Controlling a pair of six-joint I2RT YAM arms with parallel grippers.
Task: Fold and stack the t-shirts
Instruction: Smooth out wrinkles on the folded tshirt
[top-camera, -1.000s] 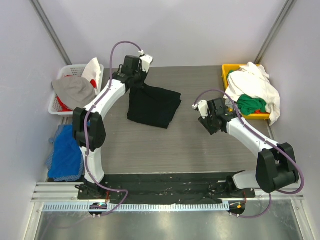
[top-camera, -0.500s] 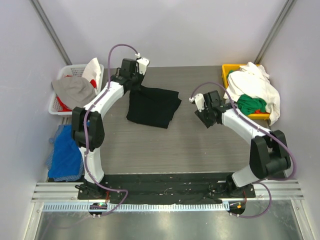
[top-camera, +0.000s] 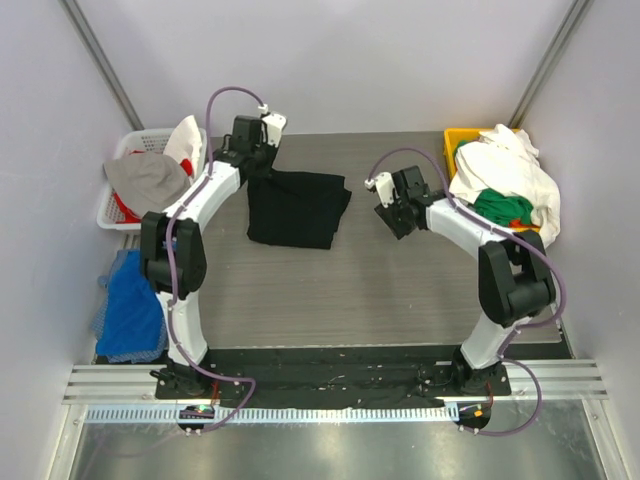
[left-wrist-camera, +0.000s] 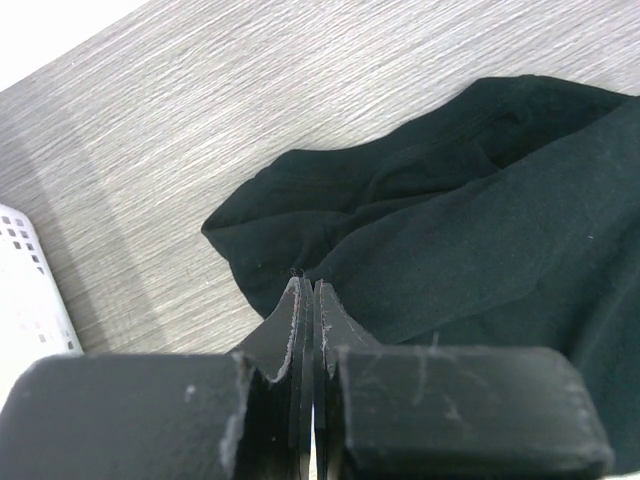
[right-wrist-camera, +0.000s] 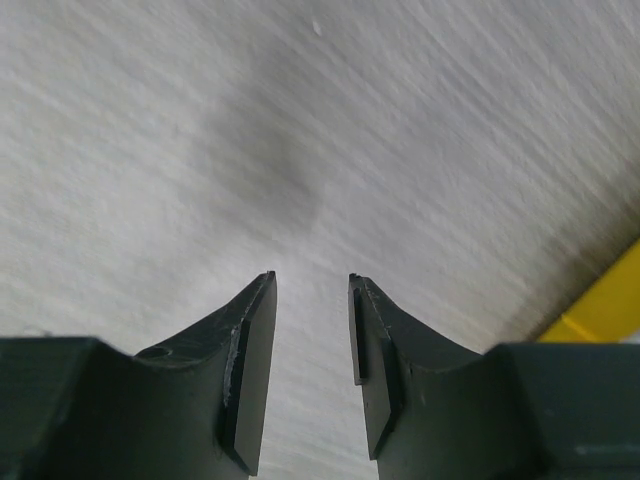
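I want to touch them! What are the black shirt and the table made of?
The black t-shirt looks like soft, matte cloth: it creases and slumps in folds. The table looks like grey wood-grain laminate, going by its fine streaks, though it could be real wood.

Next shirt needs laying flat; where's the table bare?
Bare: the wide near strip between the black t-shirt and the arm bases. Crowded: far-left corner, where the left hand pinches the shirt, and by the right hand near the yellow bin.
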